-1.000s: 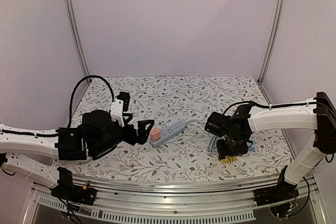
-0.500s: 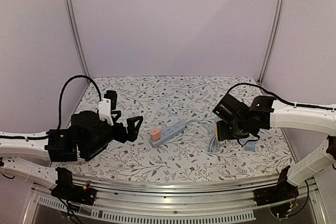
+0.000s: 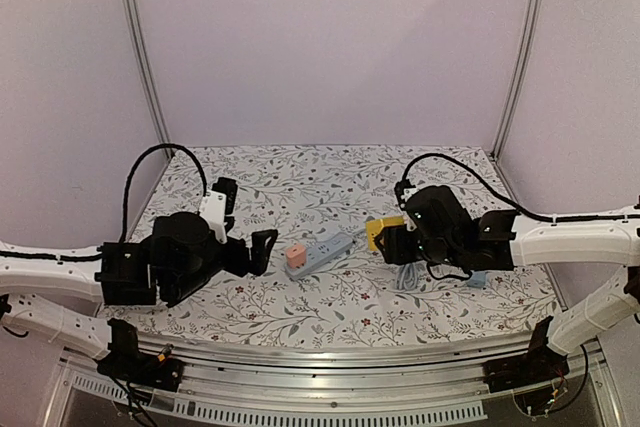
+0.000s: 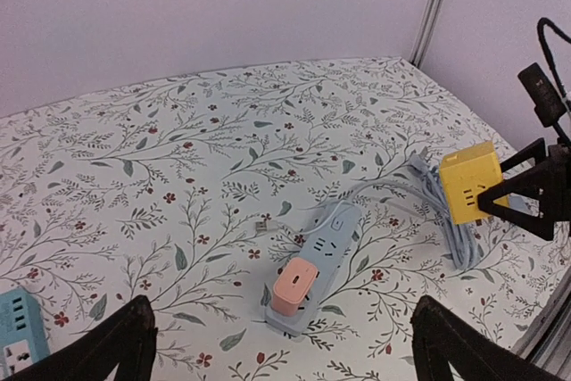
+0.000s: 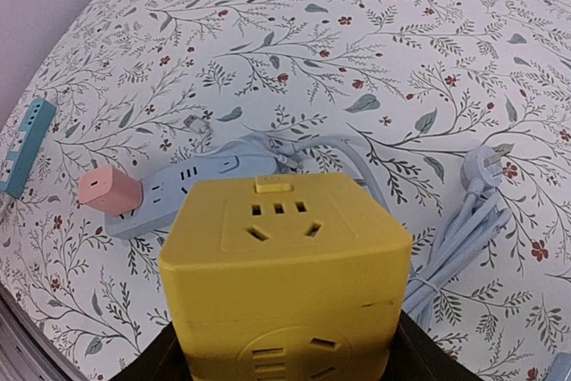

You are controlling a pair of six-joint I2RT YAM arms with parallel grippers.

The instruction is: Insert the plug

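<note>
Fingers (image 5: 426, 365) of our right gripper (image 3: 388, 239) clamp the yellow cube adapter (image 5: 285, 265) by its sides, just beside the blue power strip (image 3: 325, 250). Our left gripper (image 3: 263, 252) gapes wide. We judge the adapter light, rigid and slick, so flat faces grip best.

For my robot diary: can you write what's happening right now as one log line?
left end effector: open, empty | right end effector: holding yellow cube socket | pink plug: in blue power strip
</note>
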